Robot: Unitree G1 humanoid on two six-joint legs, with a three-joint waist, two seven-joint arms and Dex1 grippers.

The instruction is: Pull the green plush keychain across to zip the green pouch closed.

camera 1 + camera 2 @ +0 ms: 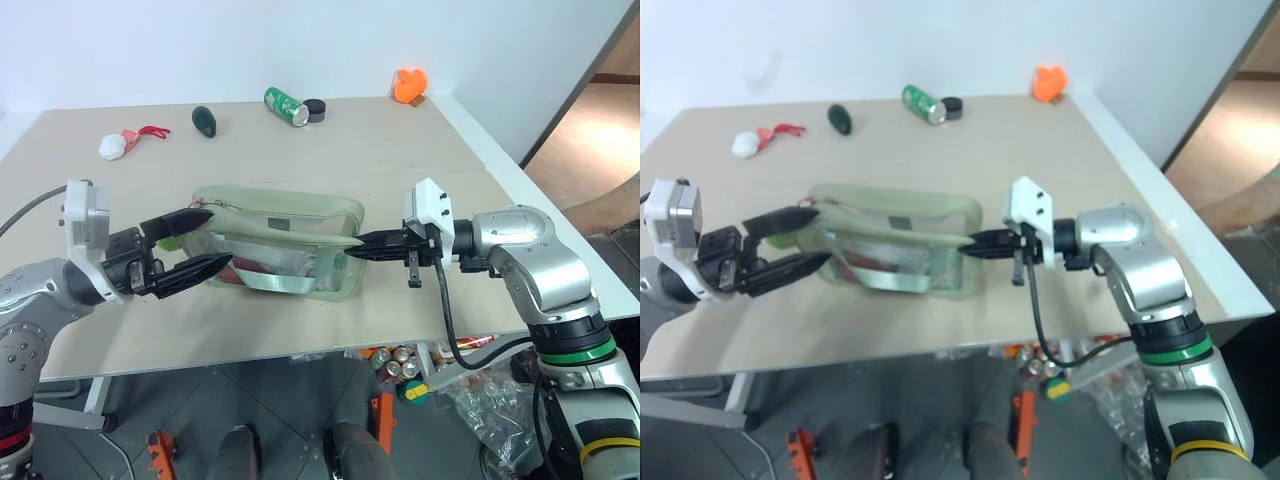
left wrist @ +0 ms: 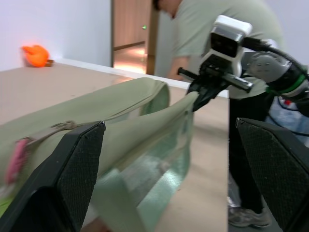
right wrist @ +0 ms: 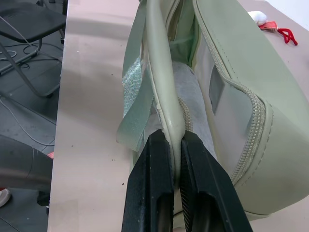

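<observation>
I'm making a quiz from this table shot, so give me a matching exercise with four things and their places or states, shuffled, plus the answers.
Things:
1. right gripper
2. left gripper
3. orange plastic toy
4. white pom-pom with red cord

Places or states:
A. far right corner of the table
B. shut on the pale green zip pouch's edge
C. far left of the table
D. open at the pouch's other end

Pairs: 1-B, 2-D, 3-A, 4-C
</observation>
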